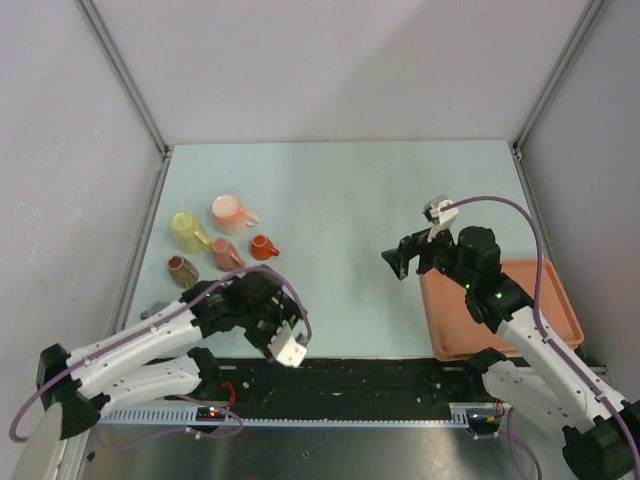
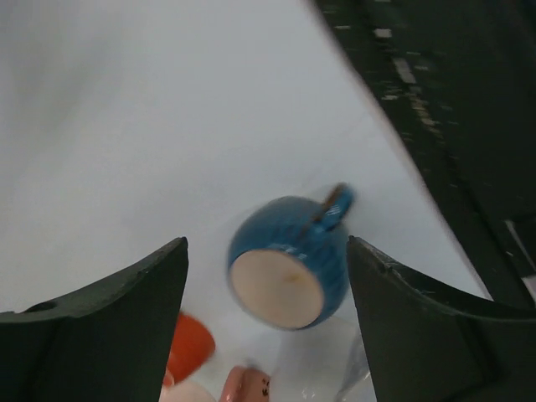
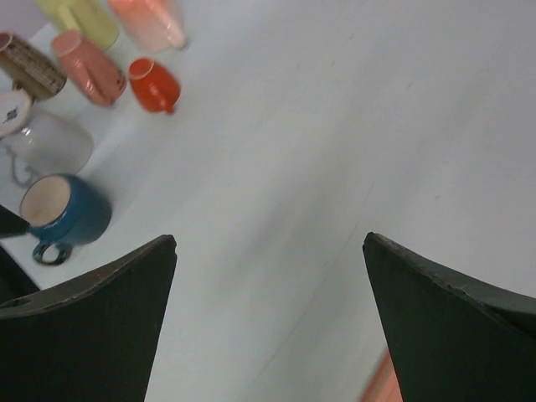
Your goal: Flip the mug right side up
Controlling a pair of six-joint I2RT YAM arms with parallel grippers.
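The blue mug (image 2: 289, 260) with a cream round face lies on the pale table just beyond my left fingertips, blurred, its handle (image 2: 333, 208) pointing away. It also shows in the right wrist view (image 3: 65, 213), cream face turned up-left. I cannot tell whether it stands or tilts. In the top view my left arm hides it. My left gripper (image 2: 266, 244) is open and empty, its jaws still above and short of the mug; it shows in the top view (image 1: 250, 310). My right gripper (image 1: 398, 262) is open and empty over mid-table, far from the mug.
Yellow (image 1: 188, 230), pink (image 1: 230, 212), salmon (image 1: 227, 253), orange-red (image 1: 263, 247) and brown (image 1: 182, 270) mugs cluster at the left. A clear glass mug (image 3: 50, 142) sits beside the blue one. An orange tray (image 1: 500, 310) lies at the right. The black front rail (image 1: 380, 375) is close to the mug.
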